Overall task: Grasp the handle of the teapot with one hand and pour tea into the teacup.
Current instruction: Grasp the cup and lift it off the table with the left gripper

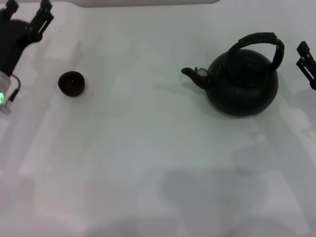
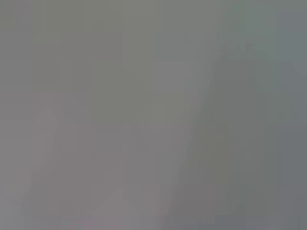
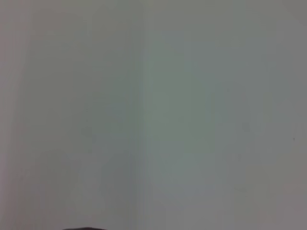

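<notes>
The teapot [image 1: 242, 84] stands upright on the white table [image 1: 148, 163] at about 2 o'clock in the head view, its short spout [image 1: 190, 73] pointing toward 9 o'clock and its arched handle [image 1: 261, 42] rising over the lid, spanning roughly from the spout side to the back. The right gripper [image 1: 306, 64] is just beside the handle at 3 o'clock of the pot, not touching it; only its edge shows, but the fingers are apart. It is clearly the nearer arm for the grasp. The teacup [image 1: 71, 83] sits well apart at 9 o'clock, near the left gripper [image 1: 27, 15], whose fingers are spread apart and hold nothing. There is one teapot and one cup; no tea is visible.
</notes>
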